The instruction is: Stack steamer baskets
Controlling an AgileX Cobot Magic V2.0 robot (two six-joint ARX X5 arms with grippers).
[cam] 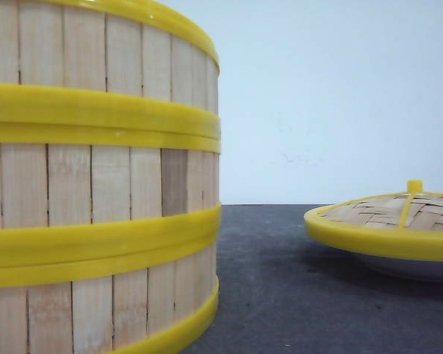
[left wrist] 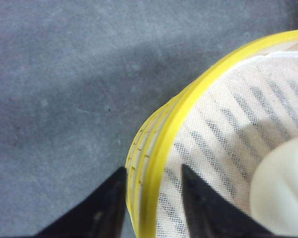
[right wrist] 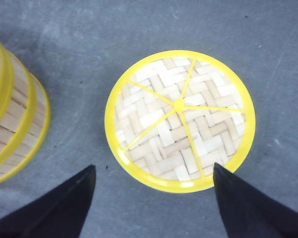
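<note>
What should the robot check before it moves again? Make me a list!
1. Baskets stacked straight: the steamer baskets stand in a three-tier stack, rims lined up. Ok.
2. Left gripper fingers straddle the top rim. Ok.
3. Left grip tight on the rim: cannot tell.
4. Right gripper open and empty above the lid. Ok.
5. Lid sits flat on the white plate, apart from the stack. Ok.
6. White lump inside the top basket: cannot tell what it is.

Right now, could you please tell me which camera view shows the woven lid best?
The right wrist view: the lid appears whole from above, weave and yellow spokes clear, between the open right gripper's fingers. The front view shows it only edge-on, cut off at the frame. The left wrist view misses it.
</note>
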